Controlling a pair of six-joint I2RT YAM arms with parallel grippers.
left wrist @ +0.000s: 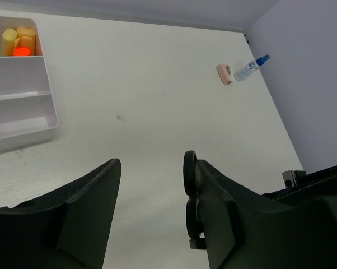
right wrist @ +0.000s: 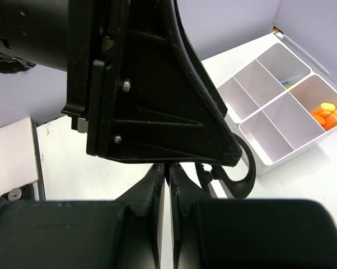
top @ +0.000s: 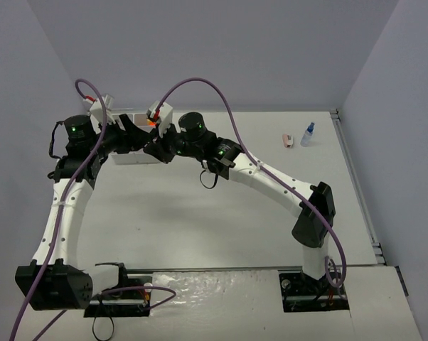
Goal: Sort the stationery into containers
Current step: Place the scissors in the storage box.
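**Left gripper** (left wrist: 157,165): jaws apart. The black-handled scissors (left wrist: 188,179) have their handle loops against the inner face of one finger, with an open gap to the other finger. No closed grip on them is visible.

**Right gripper** (right wrist: 169,179): fingers pressed together. Whether a blade lies between them cannot be told. A scissor handle loop shows just beside its fingertips, under the left gripper's body.

**Organizer tray** (top: 137,158): sits at the far left of the table. Both grippers meet in the air, well above the table.
- One end compartment holds orange and yellow pieces (left wrist: 20,42).

**Pink piece** (top: 288,140) and **blue-capped bottle** (top: 308,133): lie close together on the table (top: 200,213), far right, well apart from both grippers.
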